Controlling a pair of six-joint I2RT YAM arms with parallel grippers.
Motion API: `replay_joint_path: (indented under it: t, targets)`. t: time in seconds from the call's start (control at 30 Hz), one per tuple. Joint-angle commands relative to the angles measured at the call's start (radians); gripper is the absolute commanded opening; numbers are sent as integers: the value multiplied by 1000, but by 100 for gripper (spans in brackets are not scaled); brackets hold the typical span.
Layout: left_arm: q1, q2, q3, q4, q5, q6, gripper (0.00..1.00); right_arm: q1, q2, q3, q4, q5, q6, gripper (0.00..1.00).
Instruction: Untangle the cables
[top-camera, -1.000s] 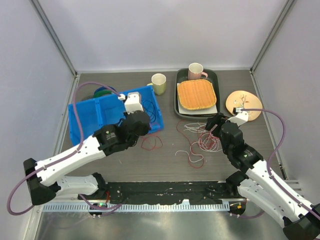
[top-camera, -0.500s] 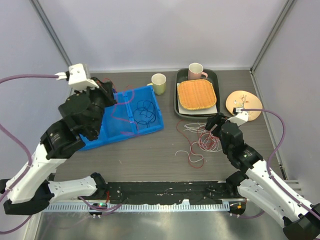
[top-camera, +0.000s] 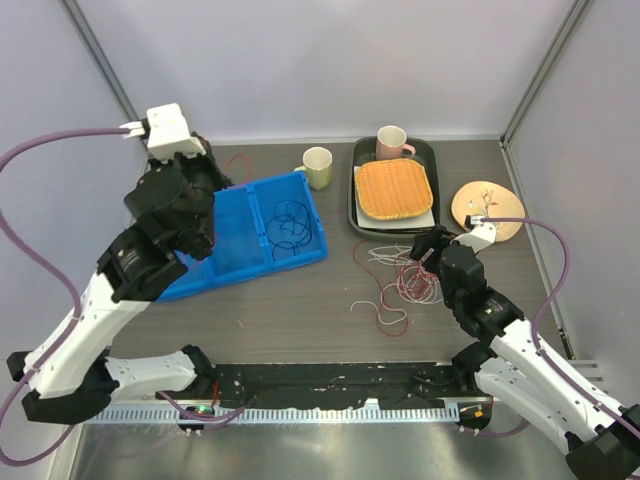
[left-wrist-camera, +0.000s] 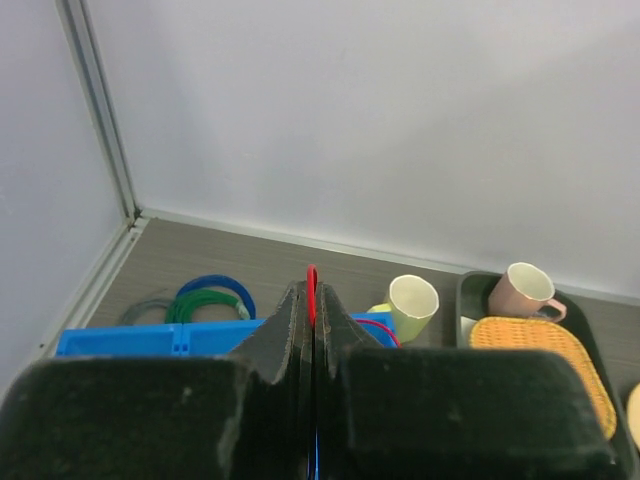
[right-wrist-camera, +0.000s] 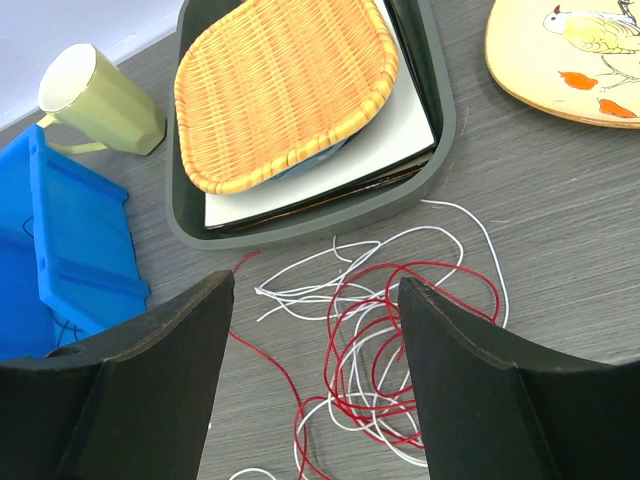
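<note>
We start with the grey table (top-camera: 300, 320), which carries everything else. The left arm (top-camera: 120, 290) is reared up high toward the back left corner, while the right arm (top-camera: 500, 330) lies low and reaches toward the middle. A blue bin (top-camera: 235, 245) sits left of centre, divided into compartments, and to its right is a dark tray (top-camera: 356, 215) holding a woven wicker dish (top-camera: 394, 188) on a white sheet. Right of the tray lies a pale plate (top-camera: 480, 205) painted with a bird. A pink mug (top-camera: 392, 143) stands at the tray's back end, and a pale green mug (top-camera: 318, 166) stands on the table between bin and tray. Behind the bin, the left wrist view shows a green and blue coiled band (left-wrist-camera: 205, 298) on the table. The left gripper (left-wrist-camera: 312, 300) is pressed fully closed, pinching a red cable (left-wrist-camera: 311, 283) that pokes up between its fingers. From above that wire seems to loop down behind the bin, though we cannot follow it to its end. The right gripper (right-wrist-camera: 315, 290) stands wide apart, holding nothing, just over the tangle of red and white cables (right-wrist-camera: 390, 340) on the table in front of the tray. A dark blue cable (top-camera: 290, 222) lies coiled in the bin's right compartment.
</note>
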Motion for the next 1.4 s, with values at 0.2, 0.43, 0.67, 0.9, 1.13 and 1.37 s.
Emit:
replay_joint_path:
  t: [0.2, 0.43, 0.67, 0.9, 1.13, 1.37]
  targets:
    - [262, 125, 87, -63, 202, -95, 0, 0, 4, -4, 49, 25, -7, 72]
    - [397, 249, 46, -106, 21, -190, 0, 0, 11, -6, 51, 29, -12, 72]
    - [457, 234, -129, -173, 191, -357, 0, 0, 36, -3, 56, 32, -12, 72]
    - [530, 277, -332, -174, 318, -521, 0, 1, 48, -2, 54, 21, -14, 72]
    - [564, 364, -421, -193, 397, -589, 1, 0, 62, 2, 57, 16, -12, 72]
    - [569, 453, -409, -246, 449, -602, 44, 1, 83, 7, 56, 18, -9, 72]
